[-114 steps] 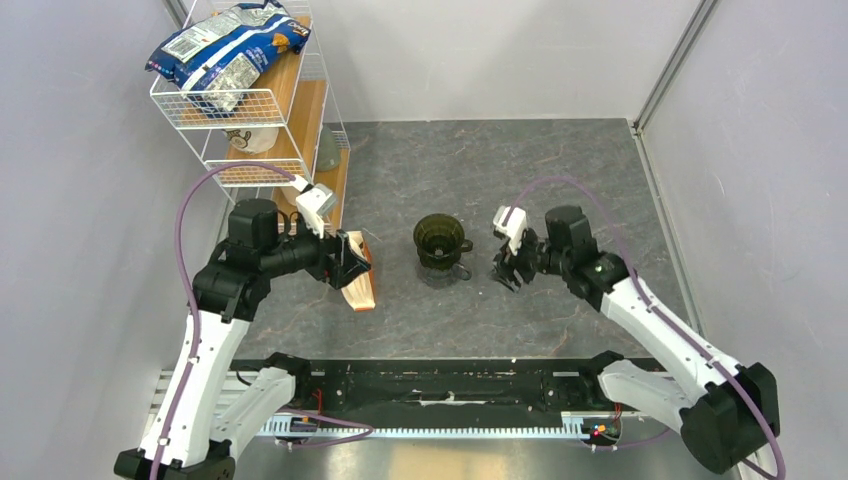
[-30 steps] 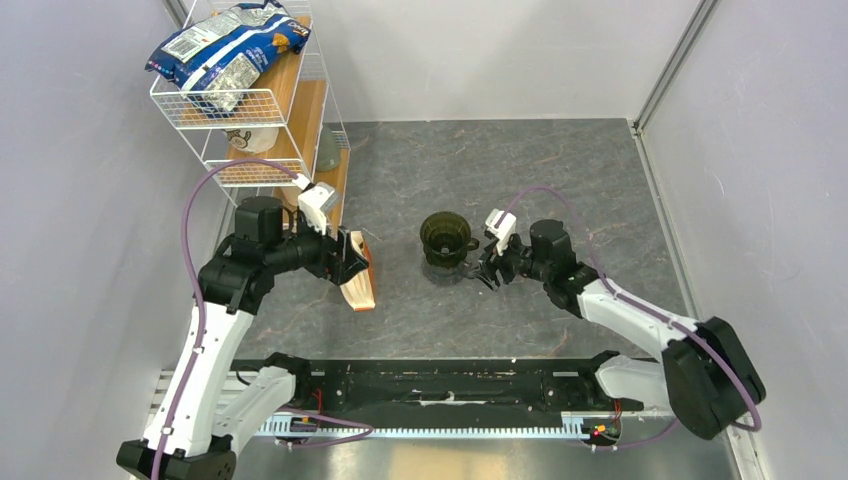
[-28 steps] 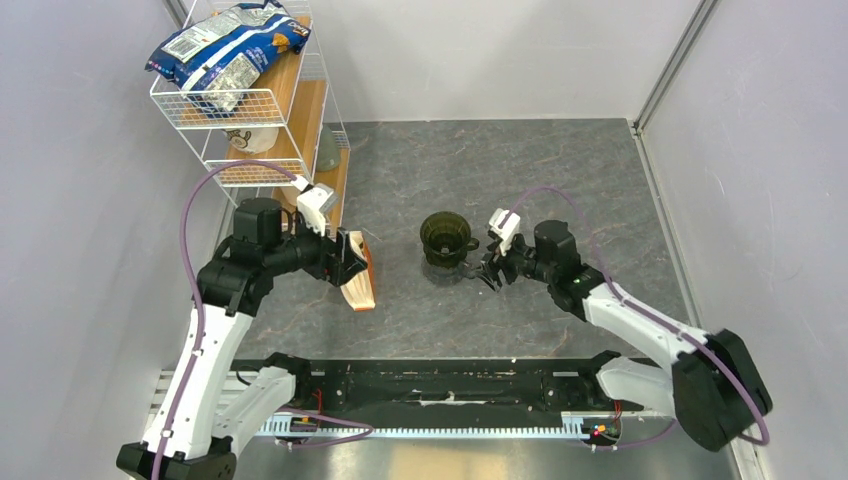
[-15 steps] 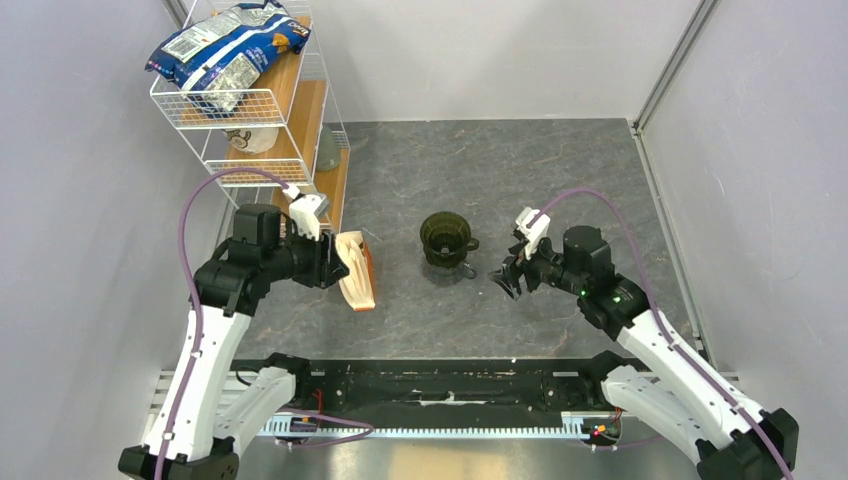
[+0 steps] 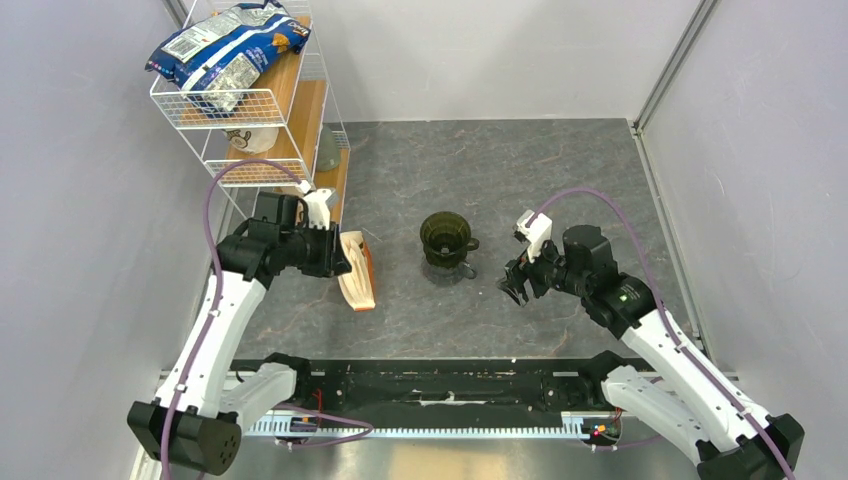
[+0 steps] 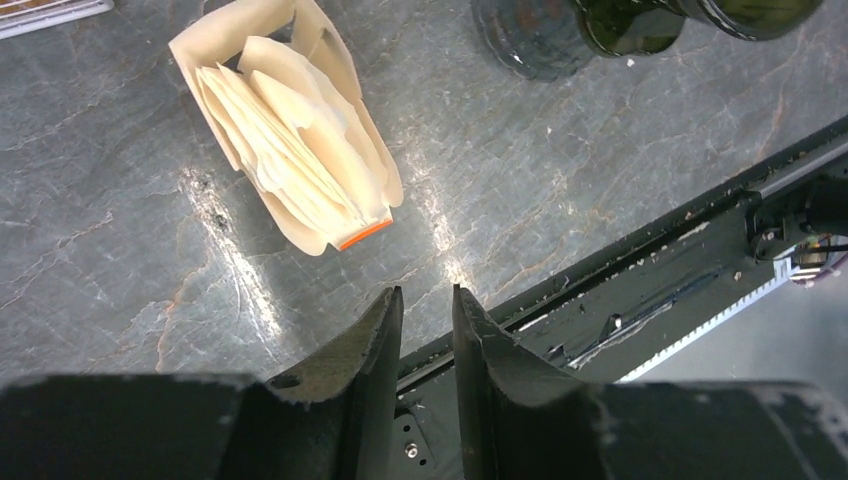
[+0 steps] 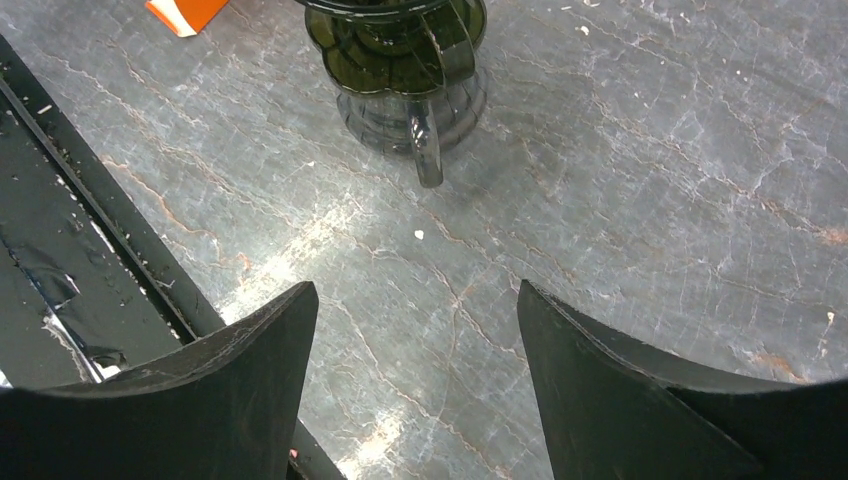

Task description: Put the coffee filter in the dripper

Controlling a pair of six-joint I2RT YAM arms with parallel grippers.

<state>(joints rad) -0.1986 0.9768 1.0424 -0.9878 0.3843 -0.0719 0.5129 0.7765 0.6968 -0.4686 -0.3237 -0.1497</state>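
Note:
The dark olive dripper (image 5: pixel 443 236) (image 7: pixel 400 40) sits on top of a clear greyish glass cup (image 7: pixel 412 115) in the middle of the table. To its left lies a tan, orange-edged packet (image 5: pixel 357 272) (image 6: pixel 290 130), open, with pale paper coffee filters (image 6: pixel 300 140) fanned inside it. My left gripper (image 5: pixel 336 262) (image 6: pixel 427 300) hovers just left of the packet. Its jaws stand a narrow gap apart with nothing between them. Right of the cup, my right gripper (image 5: pixel 512 285) (image 7: pixel 415 295) points toward the cup's handle (image 7: pixel 425 150), wide open and empty.
A white wire rack (image 5: pixel 250 110) with wooden shelves stands at the back left, with a blue bag (image 5: pixel 225 45) on top. A black rail (image 5: pixel 440 385) runs along the near table edge. Grey walls close in both sides.
My left gripper's jaws have narrowed by the packet and its arm has shifted right. My right gripper has drawn back to the right, away from the cup, and opened a little wider.

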